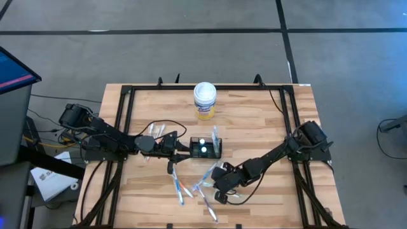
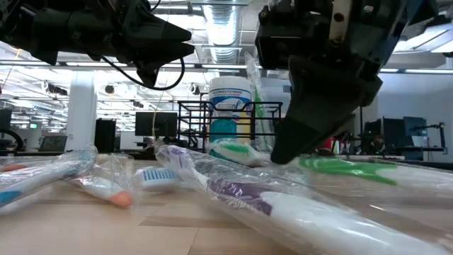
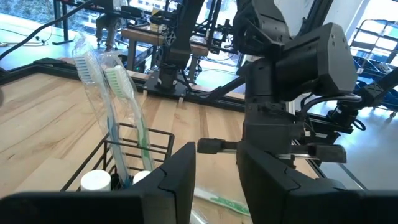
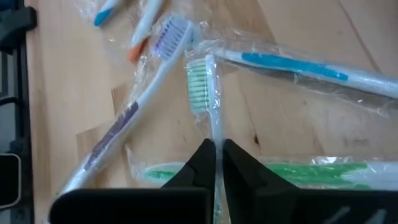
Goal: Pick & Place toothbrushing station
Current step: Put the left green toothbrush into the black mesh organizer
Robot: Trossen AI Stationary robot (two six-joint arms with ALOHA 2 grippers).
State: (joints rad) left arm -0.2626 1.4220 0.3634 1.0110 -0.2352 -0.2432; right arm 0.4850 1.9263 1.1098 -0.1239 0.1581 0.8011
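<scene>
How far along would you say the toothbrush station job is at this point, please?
Done: two wrapped toothbrushes already stand in the black wire holder. In hand: the right gripper has shut on a green-bristled toothbrush lying on the table, not yet lifted. Left: several wrapped toothbrushes lie loose in front of the holder. The left gripper waits beside the holder.

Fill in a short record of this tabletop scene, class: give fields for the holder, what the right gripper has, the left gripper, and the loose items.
holder: black wire-mesh rectangular holder at table centre, wrapped toothbrushes standing in it
right gripper: right gripper shut on a wrapped green-bristled toothbrush
left gripper: left gripper beside the holder, fingers apart, empty
loose items: purple-and-white wrapped toothbrush and blue-handled wrapped toothbrush lying on the wooden table
background item: white cylindrical canister behind the holder
</scene>
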